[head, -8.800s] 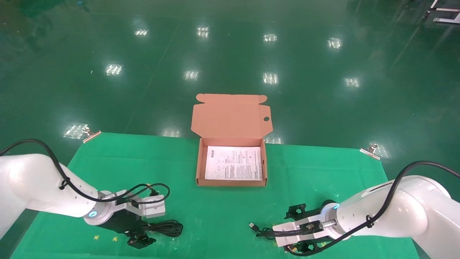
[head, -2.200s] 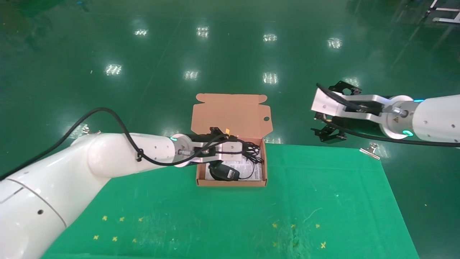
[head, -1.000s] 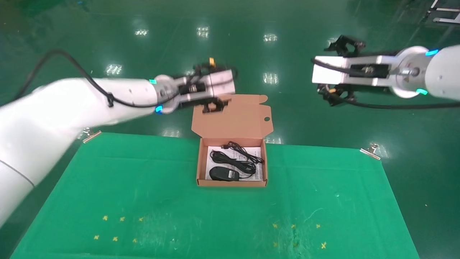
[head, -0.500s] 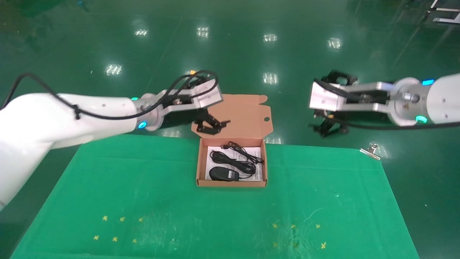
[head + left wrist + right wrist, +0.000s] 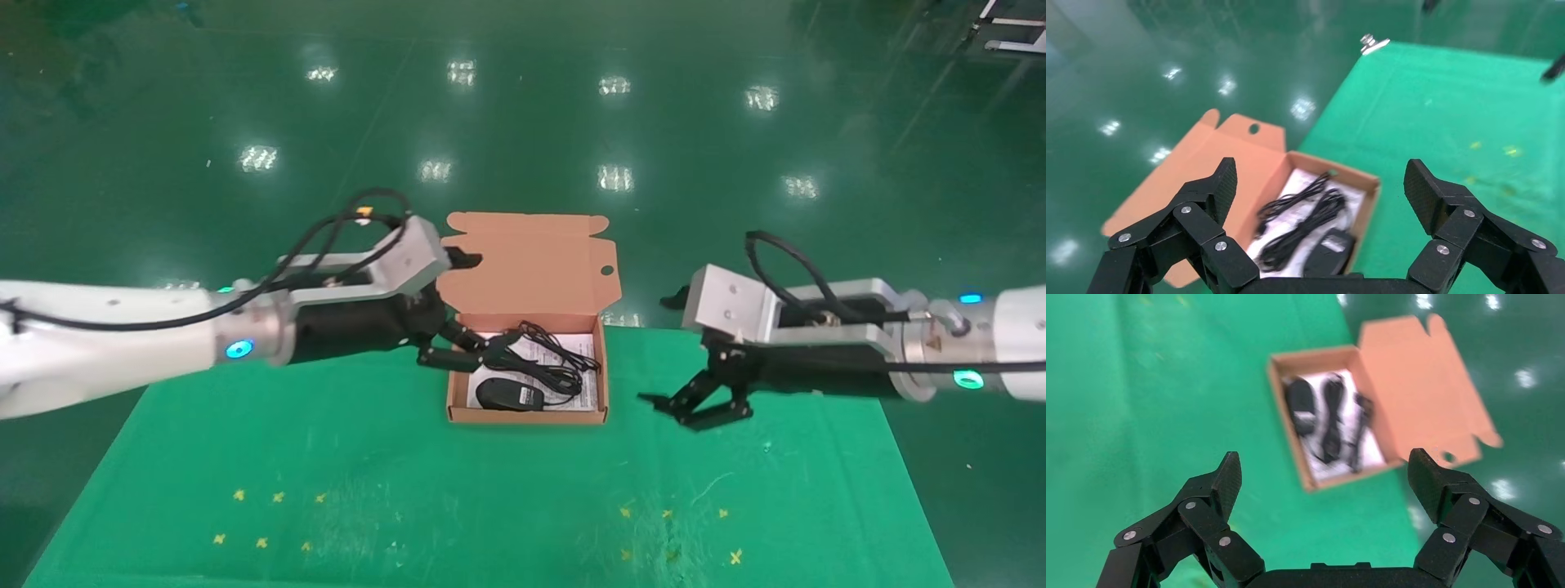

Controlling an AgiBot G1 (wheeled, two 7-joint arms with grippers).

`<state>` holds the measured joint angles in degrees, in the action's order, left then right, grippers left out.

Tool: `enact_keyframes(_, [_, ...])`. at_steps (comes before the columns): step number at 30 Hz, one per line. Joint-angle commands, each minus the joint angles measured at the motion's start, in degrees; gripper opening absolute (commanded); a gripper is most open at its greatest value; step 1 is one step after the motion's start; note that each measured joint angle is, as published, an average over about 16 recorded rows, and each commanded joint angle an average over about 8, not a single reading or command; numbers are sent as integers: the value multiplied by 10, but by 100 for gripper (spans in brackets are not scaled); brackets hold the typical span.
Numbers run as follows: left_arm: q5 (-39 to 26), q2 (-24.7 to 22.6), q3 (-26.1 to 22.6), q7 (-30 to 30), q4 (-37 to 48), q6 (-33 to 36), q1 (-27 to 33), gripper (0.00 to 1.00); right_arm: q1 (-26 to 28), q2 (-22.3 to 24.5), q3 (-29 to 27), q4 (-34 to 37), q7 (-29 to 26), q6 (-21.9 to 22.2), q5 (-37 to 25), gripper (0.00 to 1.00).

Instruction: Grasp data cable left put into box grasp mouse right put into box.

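The salmon-orange box [image 5: 454, 384] stands open at the table's far middle, its flap [image 5: 527, 265] folded back behind it. Inside, on the white sheet, lie the black mouse [image 5: 508, 395] at the front and the bundled data cable [image 5: 539, 359] behind it. They also show in the left wrist view, mouse [image 5: 1326, 252] and cable [image 5: 1302, 226], and in the right wrist view, mouse [image 5: 1300, 402] and cable [image 5: 1332, 422]. My left gripper [image 5: 459, 347] is open and empty at the box's left wall. My right gripper [image 5: 701, 408] is open and empty above the cloth, right of the box.
A green cloth [image 5: 490, 490] covers the table, held by metal clips at the far corners [image 5: 842, 343]. Small yellow marks [image 5: 270, 518] dot the near cloth. Glossy green floor lies beyond the table's far edge.
Both arms have risen from near the table. The left gripper rose to the box's left side and the right gripper rose above the cloth right of the box.
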<state>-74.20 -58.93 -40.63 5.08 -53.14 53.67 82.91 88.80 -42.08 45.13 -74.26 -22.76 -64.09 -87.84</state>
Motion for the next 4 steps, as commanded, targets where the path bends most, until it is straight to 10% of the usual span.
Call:
enact_keyframes(1, [29,22,22,5,-19,29,-19,100,-25,6,-27,1,11,-20,42,100])
enact_keyframes(4, [42,31,32,7,-27,42,-28,100,-36,9,-38,1,16,-28,60,100])
